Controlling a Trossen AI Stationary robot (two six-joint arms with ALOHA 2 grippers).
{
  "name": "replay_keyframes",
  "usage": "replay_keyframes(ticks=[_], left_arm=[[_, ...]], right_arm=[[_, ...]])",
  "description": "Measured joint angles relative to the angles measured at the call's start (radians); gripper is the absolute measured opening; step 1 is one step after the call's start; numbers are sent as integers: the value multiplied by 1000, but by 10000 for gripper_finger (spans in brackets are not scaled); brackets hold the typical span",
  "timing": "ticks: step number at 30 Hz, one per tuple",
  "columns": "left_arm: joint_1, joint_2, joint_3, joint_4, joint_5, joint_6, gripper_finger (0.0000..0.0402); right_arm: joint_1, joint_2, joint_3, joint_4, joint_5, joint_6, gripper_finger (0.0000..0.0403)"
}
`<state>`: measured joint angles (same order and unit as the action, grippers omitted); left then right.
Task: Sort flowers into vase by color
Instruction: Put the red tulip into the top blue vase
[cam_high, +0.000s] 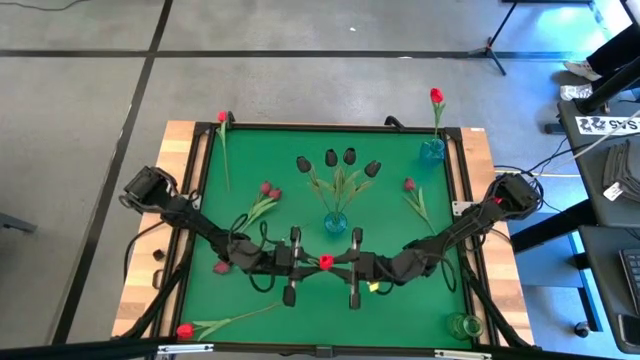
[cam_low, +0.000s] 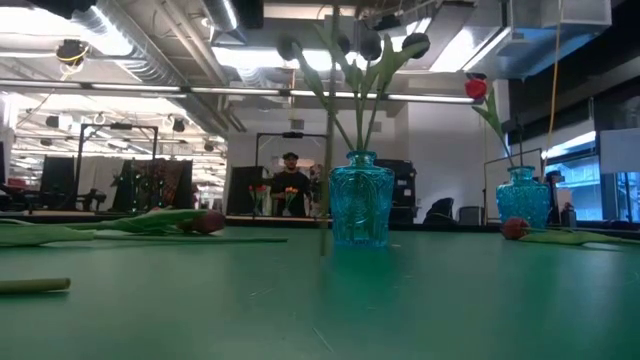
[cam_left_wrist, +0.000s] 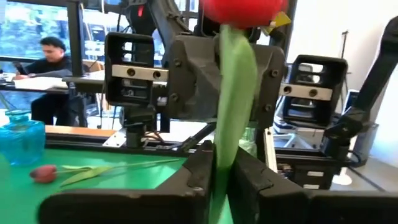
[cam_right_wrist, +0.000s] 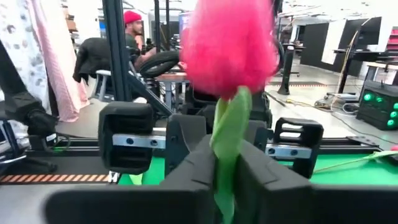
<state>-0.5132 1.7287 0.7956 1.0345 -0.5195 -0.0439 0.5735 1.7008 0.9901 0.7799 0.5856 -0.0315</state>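
A red tulip (cam_high: 325, 262) stands upright between my two grippers near the table's near middle. My left gripper (cam_left_wrist: 222, 180) and my right gripper (cam_right_wrist: 227, 174) face each other, both shut on its stem below the head. The stem (cam_low: 325, 150) hangs straight down in the low view. A blue vase (cam_high: 335, 222) at mid-table holds several near-black tulips (cam_high: 340, 158). A second blue vase (cam_high: 432, 150) at the far right holds one red tulip (cam_high: 436, 96). Other tulips lie flat on the mat. My left gripper pinches the stem (cam_left_wrist: 219, 158) just below the red head between its two fingers, coming level from the table's left, across the stem. The tulip stays upright, head above the fingers. My right gripper pinches the stem and its leaf (cam_right_wrist: 229, 140) under the head between its two fingers, coming level from the table's right, across the stem. The head (cam_right_wrist: 229, 43) sits above the fingers and the stem hangs below.
Loose tulips lie at the far left (cam_high: 222, 117), left of centre (cam_high: 268, 188), right of centre (cam_high: 408, 185), near left (cam_high: 222, 268) and the near left corner (cam_high: 185, 330). A green vase (cam_high: 463, 325) stands at the near right corner. People sit in the room beyond.
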Motion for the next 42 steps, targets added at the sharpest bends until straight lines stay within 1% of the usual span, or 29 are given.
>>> replay_keyframes(ticks=[1, 3, 5, 7, 9, 12, 15, 17, 18, 20, 23, 25, 27, 30, 33, 35, 37, 39, 42], left_arm=[[-3, 0, 0, -3, -2, 3, 47], [-16, -11, 0, -24, -23, 23, 69], [-41, -47, 0, -88, -86, 39, 91], [-77, -99, 0, -187, -174, 49, 111], [-126, -158, 0, -300, -231, 48, 127], [-212, -243, 0, -429, -252, 16, 143], [-285, -288, -2, -496, -295, -22, 148], [-319, -290, -6, -503, -345, -32, 148], [-332, -289, -6, -507, -375, -40, 147], [-346, -284, -6, -515, -412, -72, 147], [-346, -268, -7, -532, -432, -103, 147], [-339, -263, -7, -530, -434, -105, 147], [-329, -263, -7, -530, -432, -107, 147], [-308, -263, -7, -530, -424, -107, 147], [-294, -263, -7, -533, -405, -109, 147], [-290, -263, -7, -546, -406, -120, 147], [-290, -262, -7, -553, -419, -131, 147], [-293, -262, -7, -553, -429, -134, 147], [-301, -262, -8, -557, -430, -138, 147]], right_arm=[[1, -1, 0, -6, 3, 0, 19], [2, -13, -1, -32, 5, 0, 11], [3, -34, -1, -51, 6, 13, 18], [13, -83, -1, -116, 6, 26, 20], [25, -150, 0, -174, 23, 25, 11], [45, -277, 7, -240, 26, 26, 8], [43, -420, 19, -257, -6, 49, 16], [38, -512, 37, -263, -5, 18, 13], [29, -557, 51, -279, 11, -31, 9], [19, -634, 89, -337, 86, -152, 6], [-1, -717, 153, -419, 282, -328, 9], [-39, -737, 195, -428, 381, -433, 9], [-98, -738, 238, -429, 407, -519, 6], [-224, -718, 298, -432, 414, -579, 6], [-370, -700, 324, -466, 494, -599, 8], [-447, -699, 325, -547, 558, -569, 6], [-514, -711, 325, -704, 600, -476, 4], [-576, -731, 324, -896, 600, -315, 4], [-688, -759, 324, -1193, 571, -35, 6]])
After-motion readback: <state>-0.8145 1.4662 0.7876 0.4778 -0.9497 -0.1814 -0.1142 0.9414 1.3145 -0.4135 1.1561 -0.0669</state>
